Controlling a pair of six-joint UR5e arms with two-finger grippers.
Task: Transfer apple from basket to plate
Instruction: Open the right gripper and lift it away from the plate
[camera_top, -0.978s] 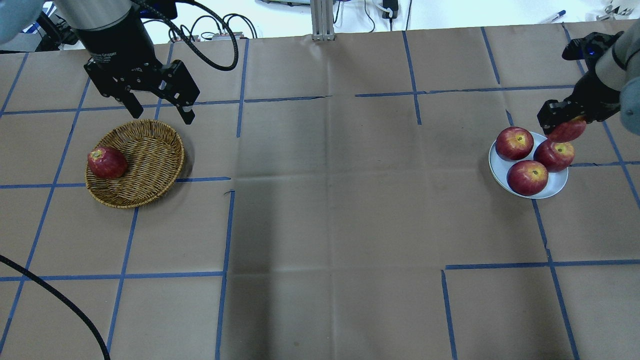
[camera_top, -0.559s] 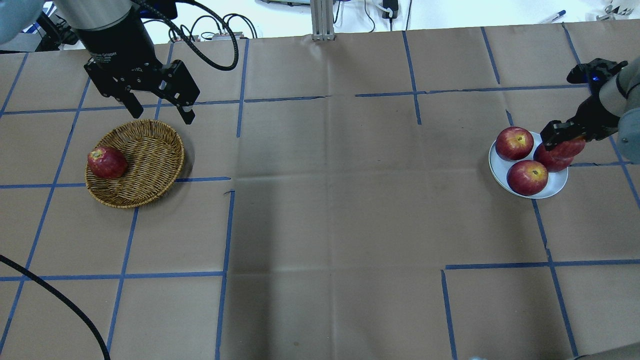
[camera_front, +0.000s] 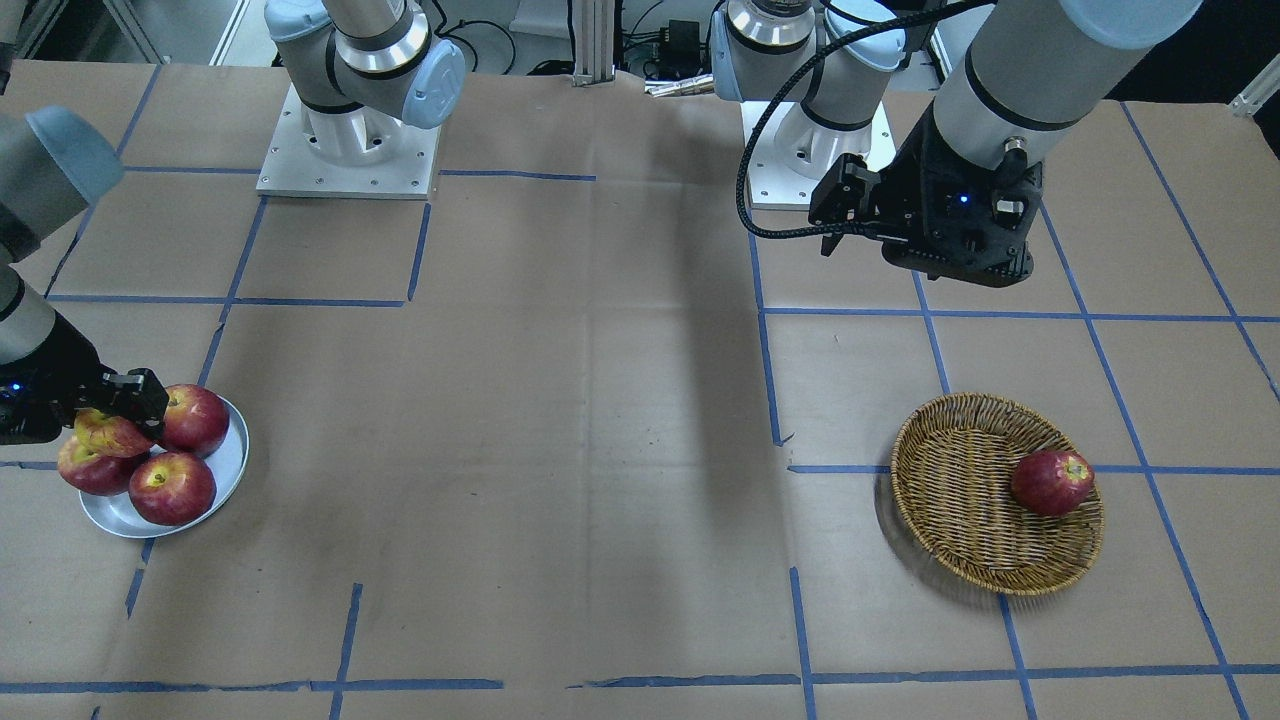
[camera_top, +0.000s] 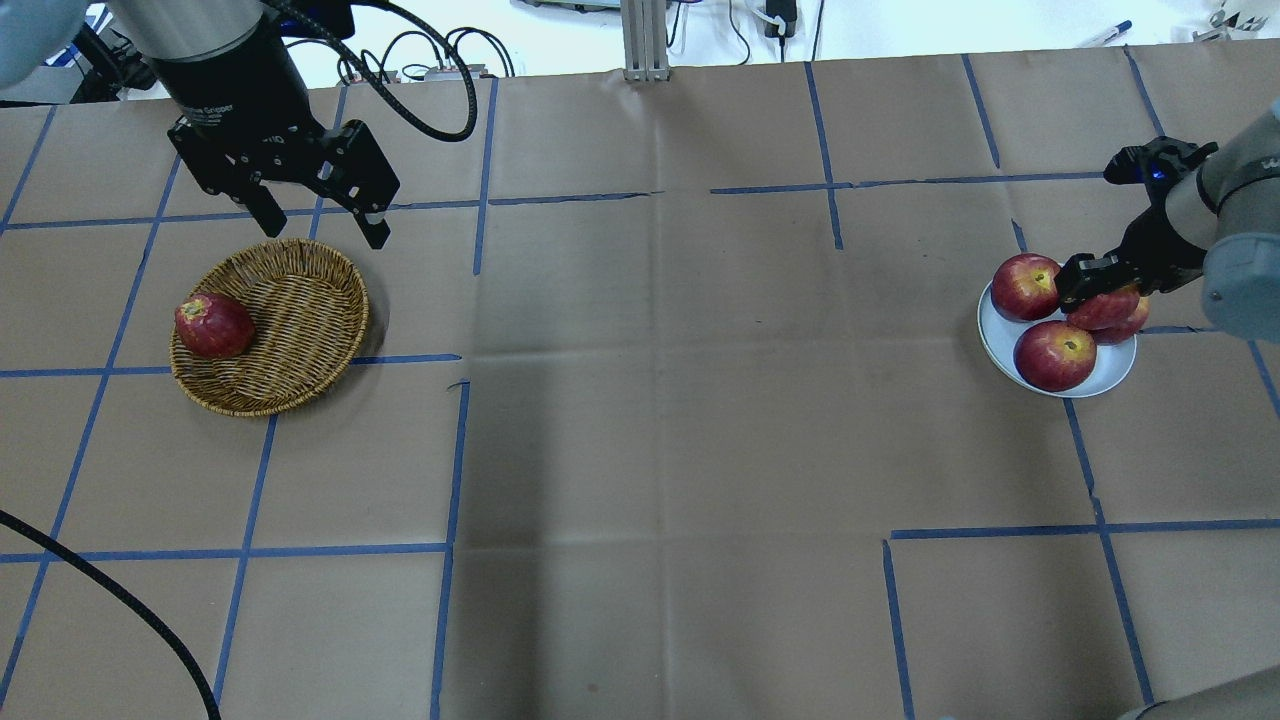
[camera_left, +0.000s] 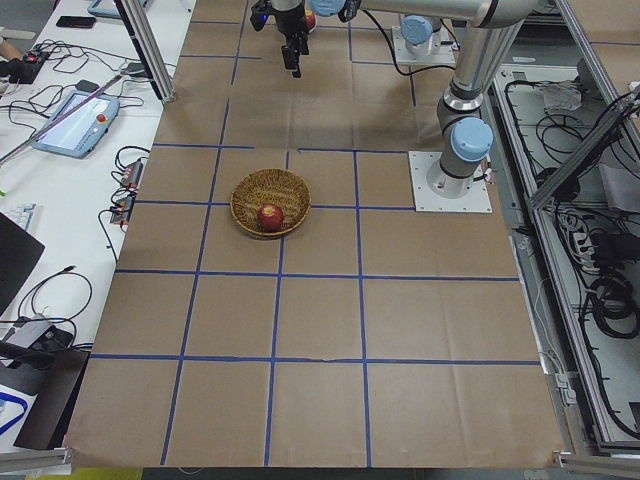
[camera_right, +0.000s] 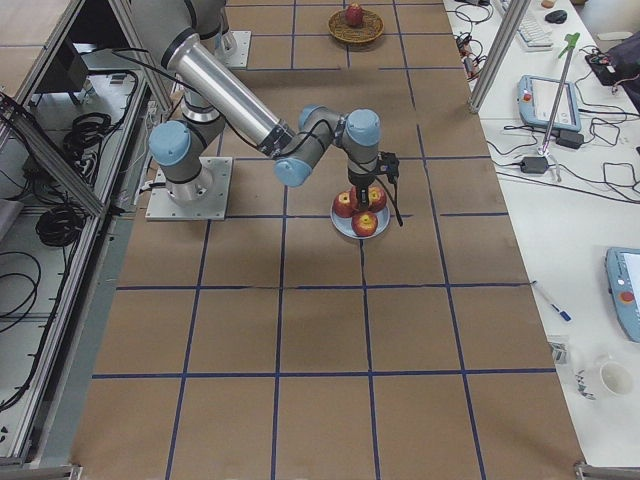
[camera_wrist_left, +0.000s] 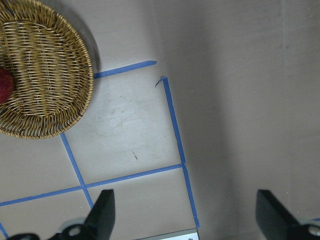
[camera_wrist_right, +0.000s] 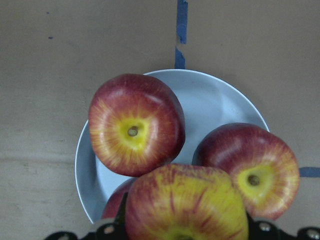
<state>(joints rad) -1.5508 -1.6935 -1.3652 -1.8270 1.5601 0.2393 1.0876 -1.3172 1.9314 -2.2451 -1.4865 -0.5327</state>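
Note:
My right gripper is shut on the yellow, red-streaked apple and holds it over the silvery plate, resting on or just above three dark red apples. The right wrist view shows the apple between the jaws, above the plate. The front view shows the apple at the plate. The wicker basket lies at the left. My left gripper is open and empty, just beyond the basket's far rim.
One uniformly dark red apple lies in the basket's left side, also seen in the front view. Two of the plate's apples show yellow stem hollows. Blue tape lines cross the brown paper-covered table.
My right gripper has carried the streaked apple left and down, from the plate's far right edge to over the apples on the plate. The left arm has not moved.

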